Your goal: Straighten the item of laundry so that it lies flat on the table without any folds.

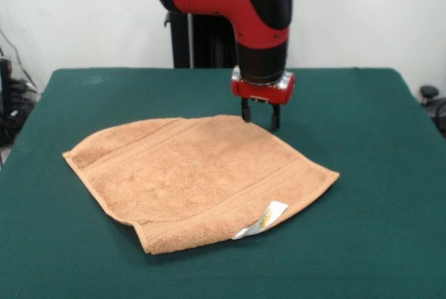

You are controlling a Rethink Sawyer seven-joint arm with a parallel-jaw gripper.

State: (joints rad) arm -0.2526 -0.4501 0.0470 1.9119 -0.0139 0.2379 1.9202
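Orange-tan towel (195, 177) lying mid-table, long axis running left-rear to right-front, near edge looking doubled under by white label (263, 219). Gripper (260, 116) hanging over towel's far edge, toward right, jaws standing fully open, gripping nothing visible. Green table (376, 104) surrounding; nothing blocking the approach.
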